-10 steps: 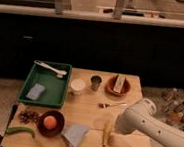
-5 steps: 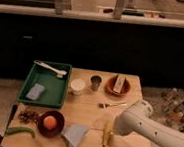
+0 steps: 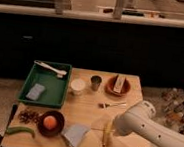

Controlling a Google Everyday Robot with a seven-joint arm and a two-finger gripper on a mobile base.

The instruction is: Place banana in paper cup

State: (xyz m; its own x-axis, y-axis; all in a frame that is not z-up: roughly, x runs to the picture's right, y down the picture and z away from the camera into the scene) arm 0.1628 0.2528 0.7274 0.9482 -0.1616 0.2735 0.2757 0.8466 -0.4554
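Observation:
The pale yellow banana lies lengthwise on the wooden table near its front edge. The white arm reaches in from the lower right, and my gripper is at its end, just right of the banana's far end and mostly hidden by the arm. The white paper cup stands upright at the back middle of the table, well away from the gripper, left of a smaller dark grey cup.
A green tray with a white brush and a blue sponge is at back left. A red bowl is at back right, with a fork in front of it. A dark bowl holding an orange, a grey-blue cloth and a green vegetable lie front left. Bottles stand on the floor at right.
The arm's end has shifted slightly left and down, closer to the banana. The banana and the cups have not moved.

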